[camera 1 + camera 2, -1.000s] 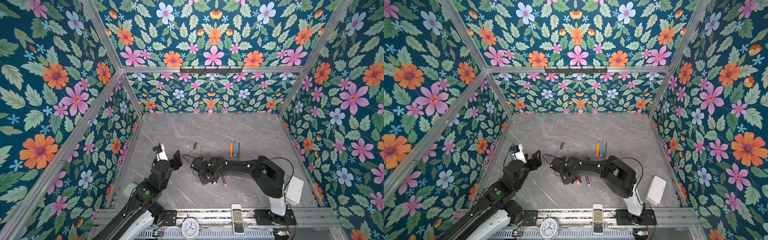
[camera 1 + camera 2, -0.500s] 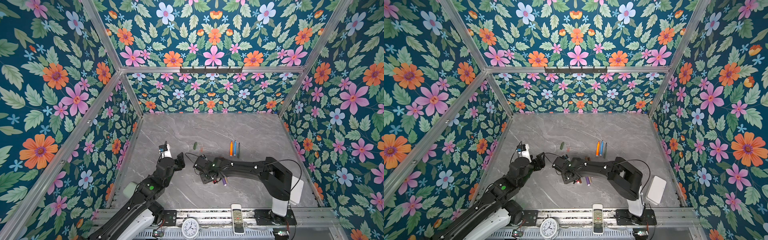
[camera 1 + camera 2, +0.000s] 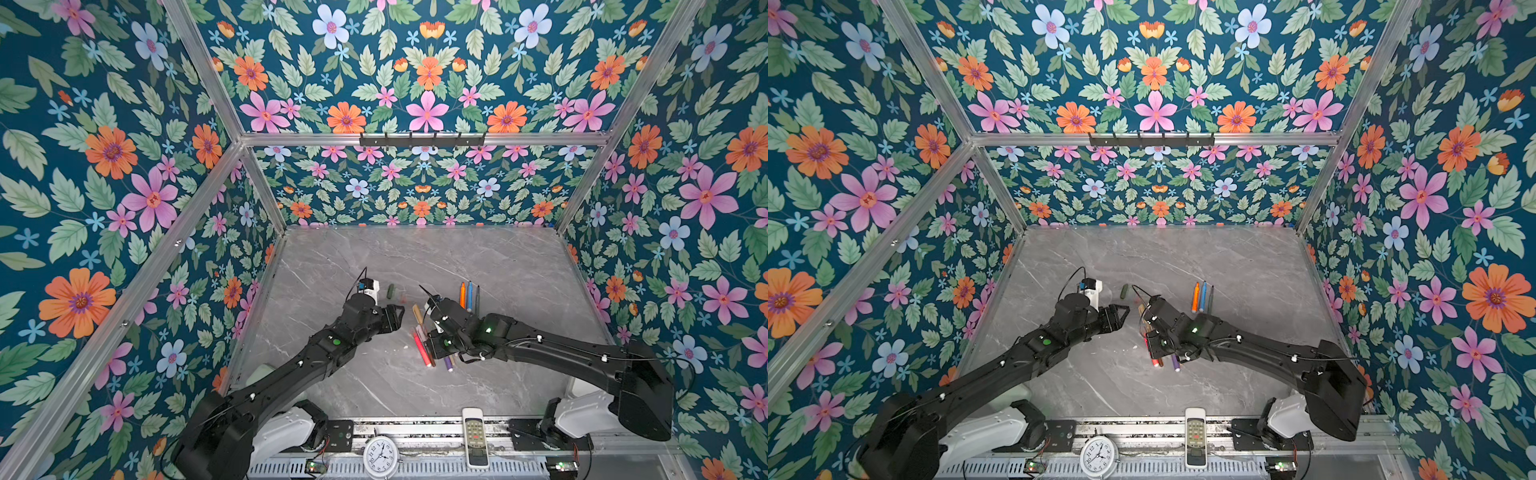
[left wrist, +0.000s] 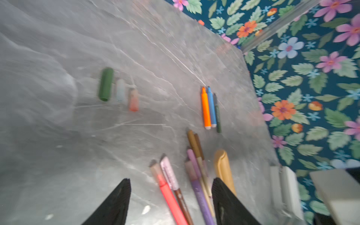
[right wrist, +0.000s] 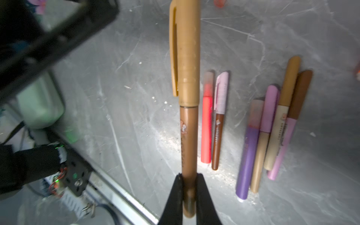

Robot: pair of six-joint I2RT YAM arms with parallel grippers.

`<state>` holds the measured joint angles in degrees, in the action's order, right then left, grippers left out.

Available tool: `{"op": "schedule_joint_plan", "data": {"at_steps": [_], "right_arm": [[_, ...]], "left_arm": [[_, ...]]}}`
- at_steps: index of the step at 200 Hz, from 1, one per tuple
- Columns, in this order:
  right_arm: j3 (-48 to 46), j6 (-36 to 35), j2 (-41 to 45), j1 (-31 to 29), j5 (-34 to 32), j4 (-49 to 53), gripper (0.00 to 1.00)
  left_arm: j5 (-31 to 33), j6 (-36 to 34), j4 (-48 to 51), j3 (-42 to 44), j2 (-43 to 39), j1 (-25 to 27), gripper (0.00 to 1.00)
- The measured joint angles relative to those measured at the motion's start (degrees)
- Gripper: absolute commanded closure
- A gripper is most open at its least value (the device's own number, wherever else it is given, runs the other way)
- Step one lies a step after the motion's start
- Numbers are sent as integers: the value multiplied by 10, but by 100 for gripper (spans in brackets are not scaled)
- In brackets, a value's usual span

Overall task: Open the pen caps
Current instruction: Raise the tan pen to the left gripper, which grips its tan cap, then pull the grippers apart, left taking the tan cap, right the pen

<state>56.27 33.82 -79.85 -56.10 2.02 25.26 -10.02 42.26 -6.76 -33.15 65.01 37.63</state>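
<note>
My right jaws are clamping the tail end of a brown pen [image 5: 188,140], and I am holding it well above the desk [image 3: 415,257]. Its tan cap [image 5: 186,58] is pointing straight out from the jaws along the pen's long axis. In both top views that axis is running toward the back wall, leaning slightly left.

My left jaws are standing apart with nothing between them, just left of the cap. In the left wrist view the cap is showing against one finger [image 4: 229,204], not inside the gap. I judge the left arm the nearer. It needs to shift sideways to straddle the cap across its axis, then pull along it.

More capped pens [image 5: 270,132] are lying side by side below. Three bare pens [image 4: 210,109] and loose caps [image 4: 105,84] are lying farther back.
</note>
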Motion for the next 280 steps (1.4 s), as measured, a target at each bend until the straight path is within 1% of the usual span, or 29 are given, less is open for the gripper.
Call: {"op": "schedule_joint_plan", "data": {"at_steps": [36, 56, 78, 110, 140, 177, 191, 198, 205, 213, 229, 250, 255, 264, 280], "right_arm": [[-17, 5, 26, 14, 23, -10, 96], [-23, 7, 36, 22, 33, -10, 96], [-26, 11, 48, 27, 39, -10, 96], [-27, 11, 56, 26, 53, -13, 96], [-29, 11, 62, 27, 55, -14, 96], [-26, 11, 62, 27, 55, -13, 96], [-25, 10, 62, 27, 55, -11, 96], [-23, 8, 61, 27, 54, -10, 96], [-21, 8, 60, 27, 53, -10, 96], [-19, 8, 60, 27, 53, -9, 96], [-17, 6, 60, 31, 52, -7, 96], [-15, 4, 62, 37, 51, -1, 93], [-14, 4, 64, 38, 51, 1, 91], [-11, 4, 66, 39, 51, 5, 81], [-6, 5, 70, 41, 48, 12, 79]], "left_arm": [[-76, 63, -93, 0, 31, 2, 35], [-110, 95, -139, 0, 48, 2, 37], [-141, 121, -179, 1, 60, 2, 37], [-158, 146, -203, 3, 65, 3, 41], [-170, 150, -212, 3, 74, 3, 52], [-185, 163, -231, 3, 89, 3, 53], [-194, 166, -242, 3, 96, 3, 55], [-198, 175, -247, 3, 99, 4, 57], [-201, 176, -253, 3, 103, 6, 64], [-207, 179, -261, 3, 107, 7, 74], [-217, 191, -275, 1, 115, 9, 100], [-224, 188, -284, -4, 121, 10, 100], [-224, 190, -285, -5, 121, 10, 100], [-226, 192, -285, -7, 120, 10, 100], [-231, 193, -285, -13, 117, 10, 100]]}}
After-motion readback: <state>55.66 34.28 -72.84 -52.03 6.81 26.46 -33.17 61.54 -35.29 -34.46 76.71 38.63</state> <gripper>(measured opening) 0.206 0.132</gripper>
